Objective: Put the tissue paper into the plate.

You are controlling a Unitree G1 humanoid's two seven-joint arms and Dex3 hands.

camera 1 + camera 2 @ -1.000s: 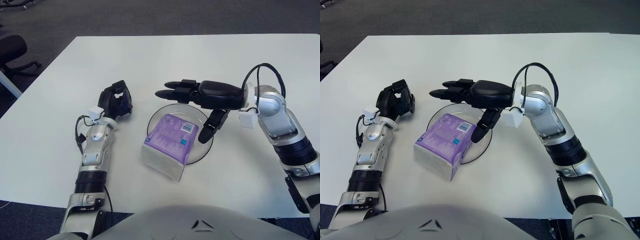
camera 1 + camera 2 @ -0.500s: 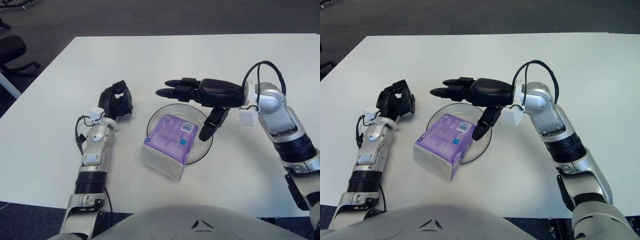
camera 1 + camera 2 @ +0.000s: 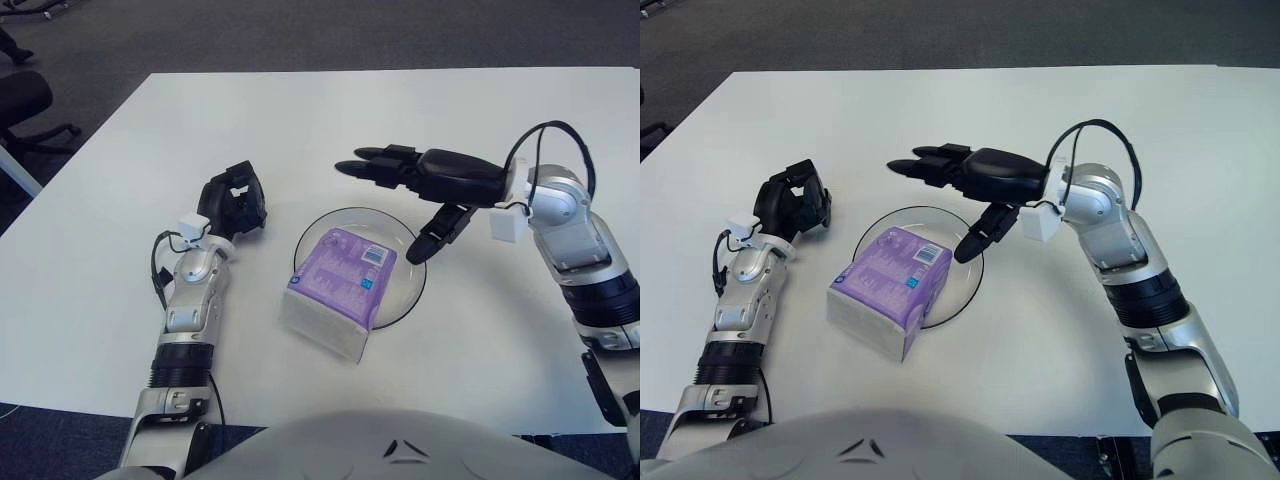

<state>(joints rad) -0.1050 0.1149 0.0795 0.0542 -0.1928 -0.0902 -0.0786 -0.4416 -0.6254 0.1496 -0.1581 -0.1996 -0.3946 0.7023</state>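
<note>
A purple tissue pack [image 3: 340, 285] is lying partly in a clear glass plate [image 3: 409, 285] on the white desk [image 3: 300, 120]. The far end of the pack is sitting inside the plate. The near end, with its clear wrap, is sticking out over the plate's near-left rim and onto the desk.

The right hand [image 3: 425, 185] is hanging in the air just above the far right edge of the plate. Its fingers [image 3: 372, 165] are stretched out and pointing to the robot's left. The thumb is pointing down toward the plate's rim. This hand is holding nothing, and it is not touching the tissue pack.

The left hand [image 3: 232, 203] is showing to the left of the plate, well apart from the pack. Its black fingers are curled in, and nothing is in them.

A black office chair [image 3: 28, 105] is standing on the dark floor past the desk's left side.
</note>
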